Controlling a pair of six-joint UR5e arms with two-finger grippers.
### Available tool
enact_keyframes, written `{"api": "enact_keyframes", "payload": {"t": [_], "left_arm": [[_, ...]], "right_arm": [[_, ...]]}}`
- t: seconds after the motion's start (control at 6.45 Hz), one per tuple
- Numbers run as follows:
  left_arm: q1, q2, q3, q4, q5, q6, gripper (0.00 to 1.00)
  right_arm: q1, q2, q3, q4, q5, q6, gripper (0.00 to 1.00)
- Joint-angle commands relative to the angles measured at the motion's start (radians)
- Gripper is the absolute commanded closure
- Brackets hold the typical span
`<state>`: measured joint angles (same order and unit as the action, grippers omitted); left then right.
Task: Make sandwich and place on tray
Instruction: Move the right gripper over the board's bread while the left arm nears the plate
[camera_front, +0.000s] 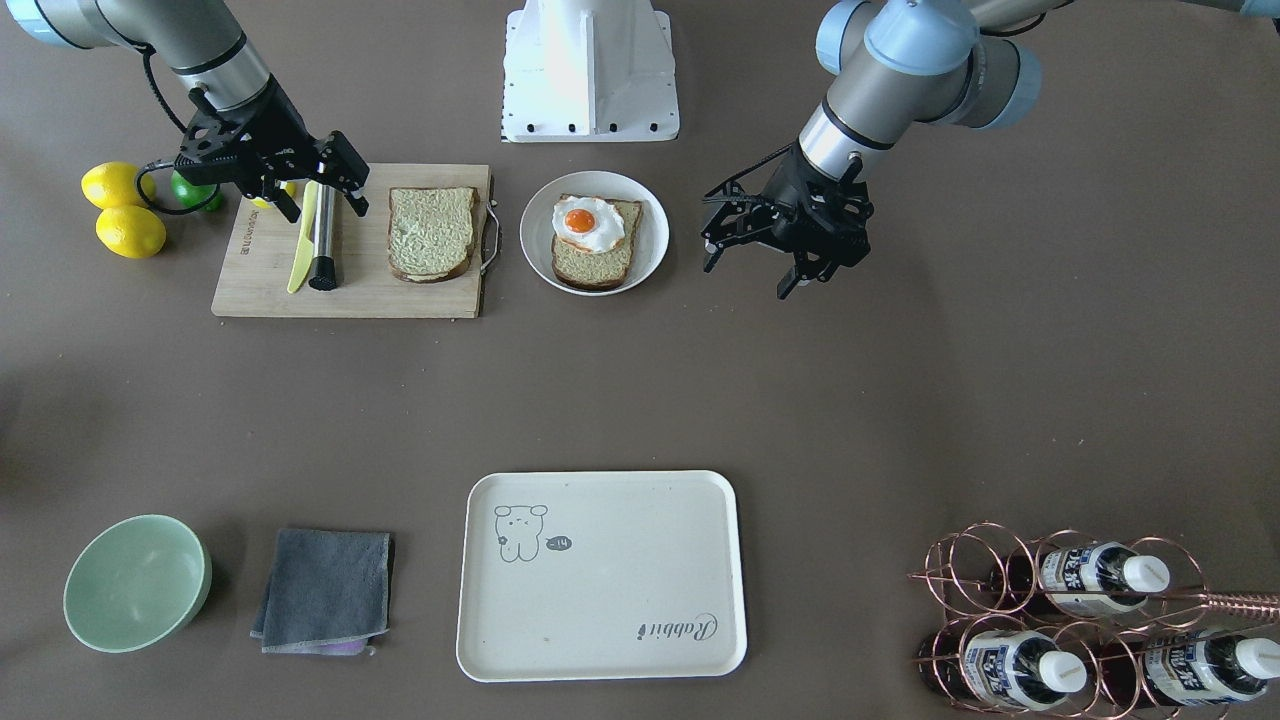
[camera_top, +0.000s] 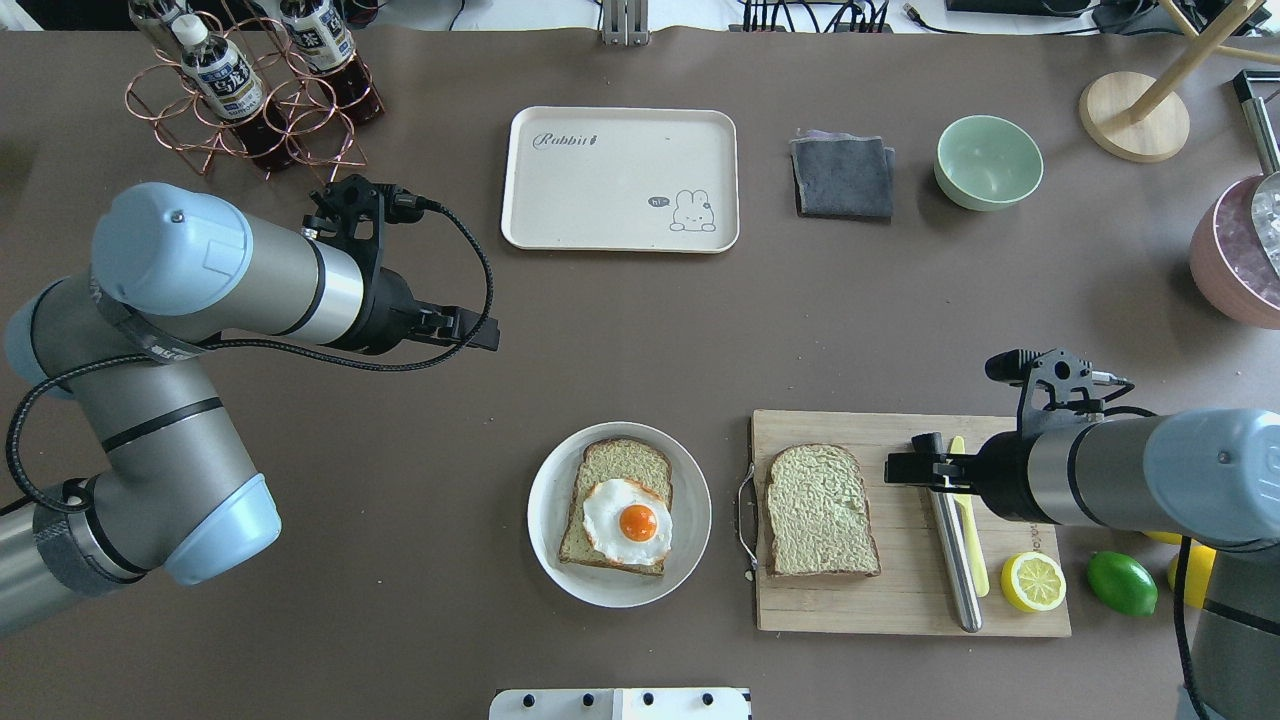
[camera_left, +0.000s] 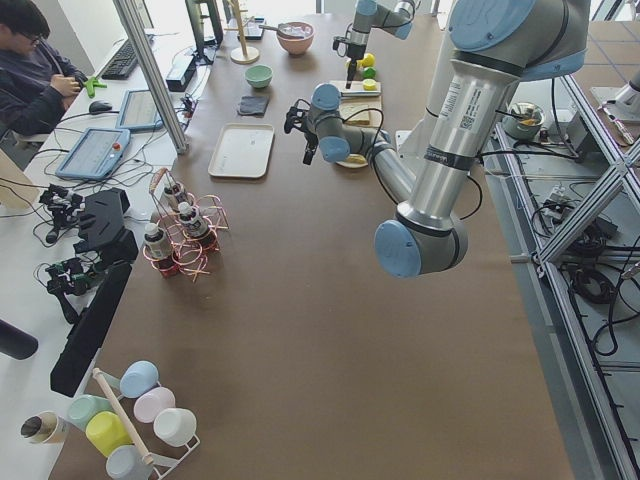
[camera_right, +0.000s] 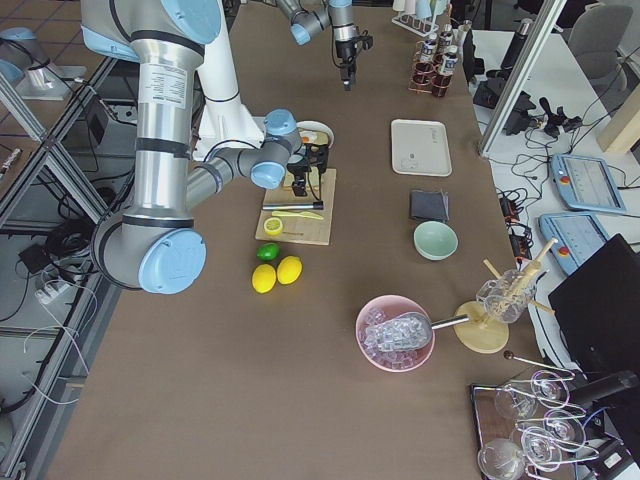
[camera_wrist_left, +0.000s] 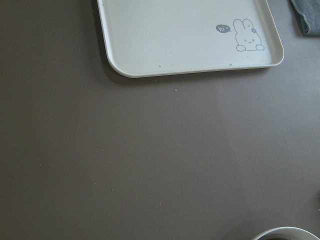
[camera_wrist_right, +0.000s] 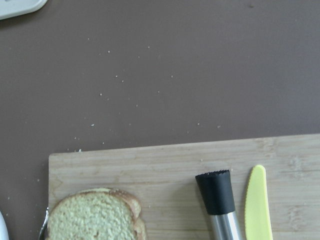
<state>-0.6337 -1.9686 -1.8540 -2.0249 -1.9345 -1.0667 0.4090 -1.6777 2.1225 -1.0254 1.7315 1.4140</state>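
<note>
One bread slice (camera_front: 432, 232) lies on the wooden cutting board (camera_front: 260, 290). The other bread slice (camera_front: 600, 262) lies on the round white plate (camera_front: 535, 238) with the fried egg (camera_front: 588, 225) on top. The cream tray (camera_front: 600, 600) is bare on the table's far side from the robot. My right gripper (camera_front: 326, 212) is open and empty above the board's tools, beside the bread slice (camera_top: 820, 510). My left gripper (camera_front: 752, 265) is open and empty above bare table, beside the plate (camera_top: 550, 500) and apart from it. The left wrist view shows the tray (camera_wrist_left: 175, 40).
A steel tool with a black tip (camera_front: 322, 240) and a yellow knife (camera_front: 302, 245) lie on the board. Lemons (camera_front: 130, 230), a lime (camera_top: 1122, 583) and a lemon half (camera_top: 1033, 581) sit nearby. A green bowl (camera_front: 137, 582), grey cloth (camera_front: 325, 590) and bottle rack (camera_front: 1070, 620) flank the tray.
</note>
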Motion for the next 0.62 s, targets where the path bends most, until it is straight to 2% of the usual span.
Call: {"api": "enact_keyframes", "payload": {"t": [0.0,0.31,0.46], "left_arm": [[0.011,-0.001,0.001,0.0,0.008,-0.001,0.01],[0.011,0.001,0.001,0.0,0.006,-0.001,0.01],[0.011,0.001,0.001,-0.002,0.006,0.001,0.01]], "right_arm": [[-0.11,0.0,0.001,0.002,-0.052,0.003,0.13],[-0.186,0.001,-0.007,0.001,-0.102,0.003,0.23],[-0.203,0.001,-0.012,-0.001,-0.102,0.003,0.32]]}}
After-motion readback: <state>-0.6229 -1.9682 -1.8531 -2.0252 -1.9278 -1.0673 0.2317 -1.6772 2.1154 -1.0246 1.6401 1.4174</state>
